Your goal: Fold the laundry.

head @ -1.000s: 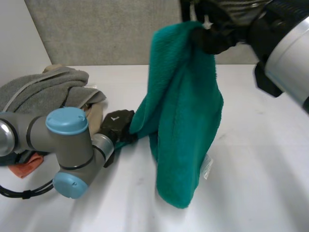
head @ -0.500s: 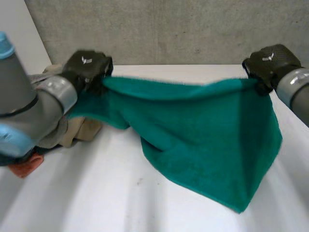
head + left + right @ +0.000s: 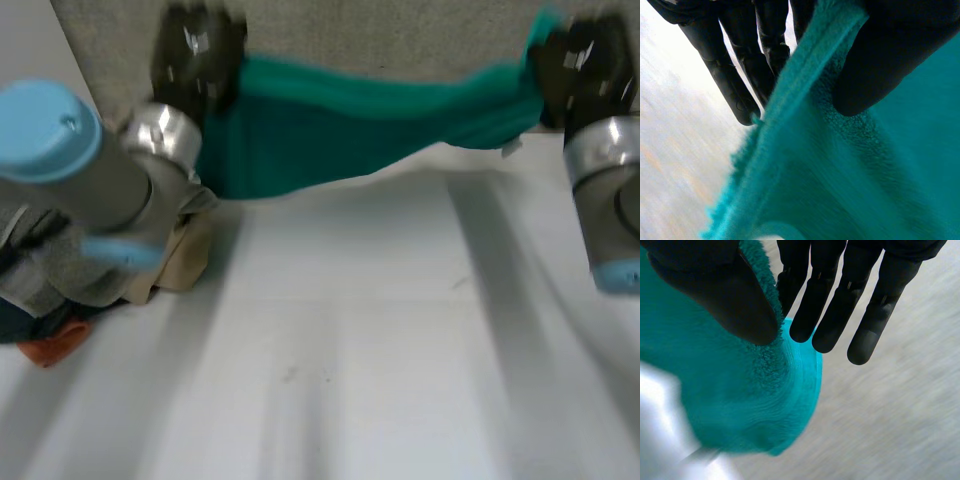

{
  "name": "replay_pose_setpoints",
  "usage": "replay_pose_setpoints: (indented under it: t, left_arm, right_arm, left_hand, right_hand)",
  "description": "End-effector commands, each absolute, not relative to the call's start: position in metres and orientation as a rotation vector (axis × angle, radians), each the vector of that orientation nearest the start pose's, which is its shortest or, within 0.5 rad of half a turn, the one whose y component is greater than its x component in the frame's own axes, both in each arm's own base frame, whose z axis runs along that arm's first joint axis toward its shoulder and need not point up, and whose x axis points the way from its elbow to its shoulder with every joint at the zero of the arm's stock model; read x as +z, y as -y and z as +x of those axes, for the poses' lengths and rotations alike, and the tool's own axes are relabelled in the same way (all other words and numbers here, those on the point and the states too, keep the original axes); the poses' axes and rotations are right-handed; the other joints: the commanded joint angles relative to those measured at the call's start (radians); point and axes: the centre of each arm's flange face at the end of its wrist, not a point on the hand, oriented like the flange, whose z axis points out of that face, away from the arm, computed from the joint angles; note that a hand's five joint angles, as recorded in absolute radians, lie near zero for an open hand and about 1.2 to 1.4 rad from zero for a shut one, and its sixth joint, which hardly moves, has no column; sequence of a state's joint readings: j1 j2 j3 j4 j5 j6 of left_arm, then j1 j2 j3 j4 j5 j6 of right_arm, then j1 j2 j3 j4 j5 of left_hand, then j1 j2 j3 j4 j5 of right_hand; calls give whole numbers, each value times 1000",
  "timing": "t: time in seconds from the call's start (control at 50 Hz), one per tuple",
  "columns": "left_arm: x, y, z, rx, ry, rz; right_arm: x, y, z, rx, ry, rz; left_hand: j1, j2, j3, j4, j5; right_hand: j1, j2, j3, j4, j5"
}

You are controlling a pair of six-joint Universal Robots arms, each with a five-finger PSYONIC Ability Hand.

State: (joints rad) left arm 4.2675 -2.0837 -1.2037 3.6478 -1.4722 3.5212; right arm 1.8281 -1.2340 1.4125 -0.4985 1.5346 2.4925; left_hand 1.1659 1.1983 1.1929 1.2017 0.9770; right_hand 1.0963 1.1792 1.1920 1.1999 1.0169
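Note:
A teal fleece cloth [image 3: 370, 125] hangs stretched in the air between my two hands, above the far side of the white table [image 3: 350, 340]. My left hand [image 3: 195, 60] pinches one top corner; in the left wrist view its thumb [image 3: 880, 55] presses the cloth's edge [image 3: 805, 150] against its fingers [image 3: 735, 75]. The other top corner is held by my right hand [image 3: 585, 70]. In the right wrist view the thumb [image 3: 720, 290] pins the teal cloth [image 3: 735, 390] against the fingers [image 3: 840, 305]. The cloth sags slightly in the middle.
A pile of other laundry lies at the table's left: grey towels [image 3: 60, 260], a beige piece [image 3: 185, 255] and an orange scrap [image 3: 55, 345]. A grey wall [image 3: 380, 40] stands behind the table.
My left hand has risen, my right hand has come down a little, and both have moved apart with the cloth. It went from hanging bunched from the right hand to being spread wide between both hands, and has lifted off the table.

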Motion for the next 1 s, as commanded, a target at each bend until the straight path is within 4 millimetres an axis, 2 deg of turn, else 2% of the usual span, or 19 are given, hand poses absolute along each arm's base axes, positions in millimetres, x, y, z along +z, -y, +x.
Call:
replay_pose_setpoints:
  t: [0.02, 0.04, 0.06, 0.1, 0.14, 0.2, 0.26, 0.3, 0.36, 0.48, 0.58, 0.7, 0.78, 0.82, 0.84, 0.88, 0.92, 1.0]
  left_arm:
    - [173, 282, -287, -2081, -2191, 1098]
    - [166, 277, -284, -2040, -2215, 1106]
    - [158, 270, -280, -1991, -2241, 1118]
    - [138, 254, -272, -1877, -2295, 1151]
    - [130, 246, -268, -1827, -2313, 1165]
    - [126, 237, -265, -1800, -2323, 1180]
    - [132, 235, -264, -1817, -2312, 1174]
    - [134, 234, -262, -1823, -2309, 1170]
    - [133, 237, -260, -1832, -2301, 1150]
    - [129, 257, -238, -1853, -2279, 1024]
    - [122, 259, -230, -1814, -2306, 1003]
    - [124, 255, -228, -1815, -2307, 1002]
    - [131, 250, -227, -1840, -2297, 991]
    - [134, 247, -226, -1853, -2295, 997]
    - [135, 246, -226, -1856, -2296, 1004]
    - [137, 242, -228, -1873, -2296, 1035]
    - [139, 240, -230, -1887, -2293, 1054]
    - [145, 234, -230, -1912, -2279, 1068]
  right_arm:
    - [196, 304, 218, -2184, -2282, -1183]
    - [189, 298, 217, -2130, -2313, -1201]
    - [173, 284, 215, -2011, -2361, -1253]
    - [165, 276, 214, -1937, -2382, -1287]
    - [154, 264, 212, -1848, -2404, -1338]
    - [148, 257, 209, -1791, -2432, -1355]
    - [149, 256, 207, -1792, -2438, -1351]
    - [152, 258, 204, -1807, -2444, -1337]
    - [154, 263, 198, -1820, -2464, -1310]
    - [157, 263, 195, -1834, -2467, -1293]
    - [154, 260, 195, -1813, -2473, -1293]
    - [155, 260, 195, -1817, -2474, -1286]
    - [154, 259, 195, -1812, -2478, -1283]
    - [153, 259, 194, -1803, -2486, -1292]
    - [153, 257, 193, -1790, -2492, -1299]
    - [157, 256, 193, -1779, -2501, -1297]
    - [168, 253, 191, -1769, -2513, -1282]
    - [198, 257, 184, -1821, -2513, -1236]
  left_hand:
    - [230, 198, 203, 195, 245]
    - [230, 198, 203, 195, 245]
    - [230, 198, 203, 195, 245]
    - [230, 198, 203, 195, 245]
    - [181, 149, 154, 146, 196]
    - [-156, -188, -183, -192, -142]
    - [-450, -482, -477, -485, -435]
    - [-555, -588, -582, -591, -541]
    - [-574, -606, -601, -609, -559]
    - [-544, -577, -571, -580, -530]
    - [-497, -530, -524, -533, -483]
    - [-201, -234, -228, -237, -187]
    - [218, 186, 191, 182, 232]
    - [230, 198, 203, 195, 245]
    - [230, 198, 203, 195, 245]
    - [230, 198, 203, 195, 245]
    - [230, 198, 203, 195, 245]
    - [230, 198, 203, 195, 245]
  right_hand:
    - [300, 217, 204, 196, 205]
    - [300, 217, 204, 196, 205]
    - [300, 217, 204, 196, 205]
    - [300, 217, 204, 196, 205]
    - [300, 217, 204, 196, 205]
    - [300, 217, 204, 196, 205]
    - [300, 217, 204, 196, 205]
    - [300, 217, 204, 196, 205]
    - [300, 217, 204, 196, 205]
    - [300, 217, 204, 196, 205]
    - [300, 217, 204, 196, 205]
    - [300, 217, 204, 196, 205]
    - [300, 217, 204, 196, 205]
    - [300, 217, 204, 196, 205]
    - [124, 41, 28, 20, 29]
    - [-410, -493, -506, -514, -505]
    - [-833, -916, -929, -937, -928]
    - [-847, -930, -943, -951, -942]
